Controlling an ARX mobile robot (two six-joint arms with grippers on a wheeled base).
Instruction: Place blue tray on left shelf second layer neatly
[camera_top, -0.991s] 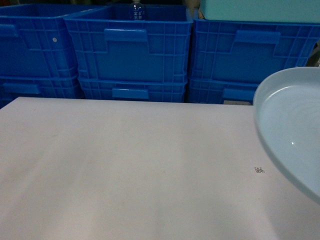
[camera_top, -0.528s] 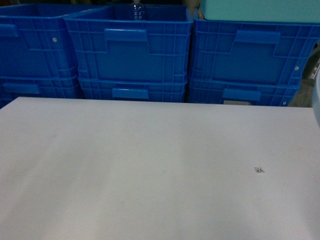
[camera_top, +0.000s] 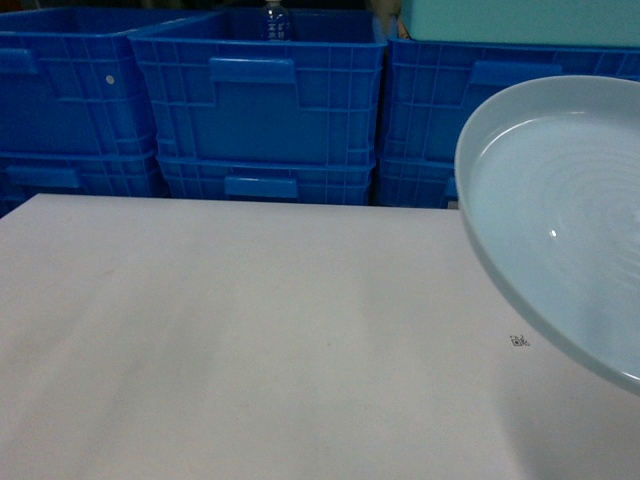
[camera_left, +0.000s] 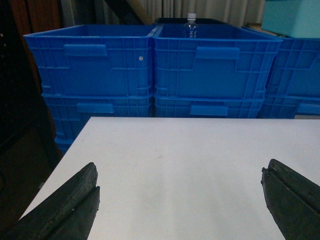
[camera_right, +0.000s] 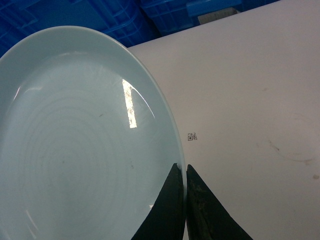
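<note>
In the right pincer (camera_right: 183, 172), one blue tray (camera_right: 75, 135).

head cam: looks forward and down over white table (camera_top: 250, 340) at blue crates (camera_top: 260, 100) | left wrist: low, same crates | right wrist: close, angled down on table

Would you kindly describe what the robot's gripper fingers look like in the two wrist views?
The left gripper has two dark, matte black fingers with a rough rubbery texture and a lengthwise seam. The right gripper has the same black, wedge-shaped fingers tapering to points. No cables or markings are visible.
</note>
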